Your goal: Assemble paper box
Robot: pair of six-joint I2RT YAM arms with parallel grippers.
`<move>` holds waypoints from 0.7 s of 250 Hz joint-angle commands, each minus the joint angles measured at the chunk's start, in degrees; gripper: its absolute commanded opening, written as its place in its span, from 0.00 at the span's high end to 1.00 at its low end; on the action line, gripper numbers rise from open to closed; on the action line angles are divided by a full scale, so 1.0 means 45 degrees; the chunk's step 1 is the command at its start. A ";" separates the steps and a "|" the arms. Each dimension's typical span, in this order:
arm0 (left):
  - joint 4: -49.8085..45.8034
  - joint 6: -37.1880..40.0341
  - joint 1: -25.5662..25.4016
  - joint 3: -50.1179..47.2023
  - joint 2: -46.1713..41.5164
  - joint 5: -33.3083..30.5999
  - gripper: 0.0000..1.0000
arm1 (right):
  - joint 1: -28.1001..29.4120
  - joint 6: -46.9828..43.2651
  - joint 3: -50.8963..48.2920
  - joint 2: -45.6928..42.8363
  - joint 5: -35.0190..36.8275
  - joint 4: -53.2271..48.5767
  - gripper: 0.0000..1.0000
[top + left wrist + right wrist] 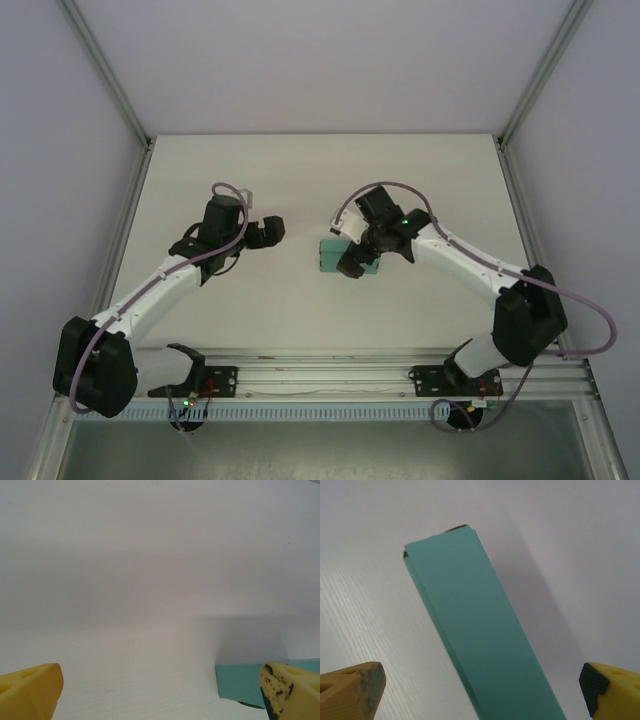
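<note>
The paper box [480,630] lies near the tabletop's middle, below our right fingers [355,685], spread wide. Our left fingers [30,690] gape empty nearby. We should close squarely across its long sides, gently, avoiding crushing.

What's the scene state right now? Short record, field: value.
object: paper box, teal, folded into a long rectangular shape
object location: lying on the table, near its middle
left hand: open, empty, beside the paper box and apart from it
right hand: open, over the paper box, not yet straddling it
held: nothing
</note>
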 commanded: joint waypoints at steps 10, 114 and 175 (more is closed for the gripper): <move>-0.0255 0.0129 0.0040 -0.0183 -0.0038 0.0068 0.00 | 0.0008 -0.1982 0.0877 0.1136 0.0878 -0.1349 0.00; -0.0323 0.0162 0.0041 -0.0367 -0.0147 -0.0093 0.00 | 0.0626 -0.1986 0.2061 0.3219 0.3364 -0.0337 0.43; -0.0333 0.0151 0.0041 -0.0382 -0.0092 -0.0177 0.00 | 0.1859 -0.3611 0.1268 0.3851 0.7684 0.2542 0.40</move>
